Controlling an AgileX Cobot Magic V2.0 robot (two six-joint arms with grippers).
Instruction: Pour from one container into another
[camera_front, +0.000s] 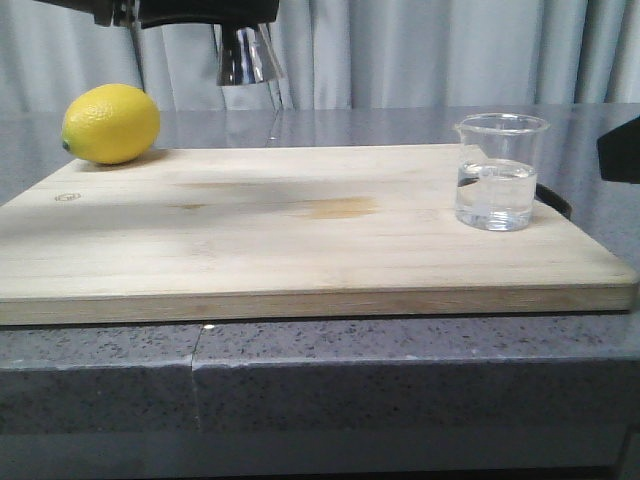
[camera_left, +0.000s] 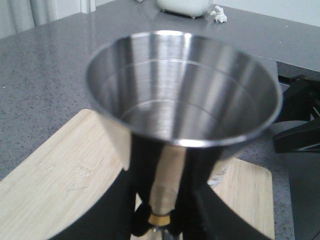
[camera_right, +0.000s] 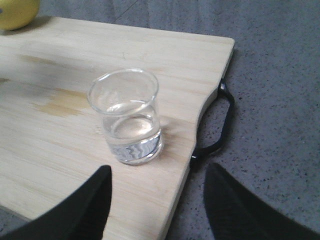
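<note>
The clear glass beaker (camera_front: 498, 172), about half full of clear liquid, stands upright near the right end of the wooden cutting board (camera_front: 300, 240). In the right wrist view the beaker (camera_right: 127, 117) is a little ahead of my right gripper (camera_right: 159, 170), which is open and holds nothing. The steel jigger (camera_front: 245, 55) hangs high above the board's far edge, left of centre. My left gripper (camera_left: 161, 220) is shut on the jigger's gold-banded waist. The jigger's wide mouth (camera_left: 182, 90) fills the left wrist view and looks dry inside.
A yellow lemon (camera_front: 110, 123) lies at the board's far left corner. A black handle (camera_right: 220, 125) loops off the board's right edge beside the beaker. Grey speckled countertop (camera_front: 400, 350) surrounds the board, with curtains behind.
</note>
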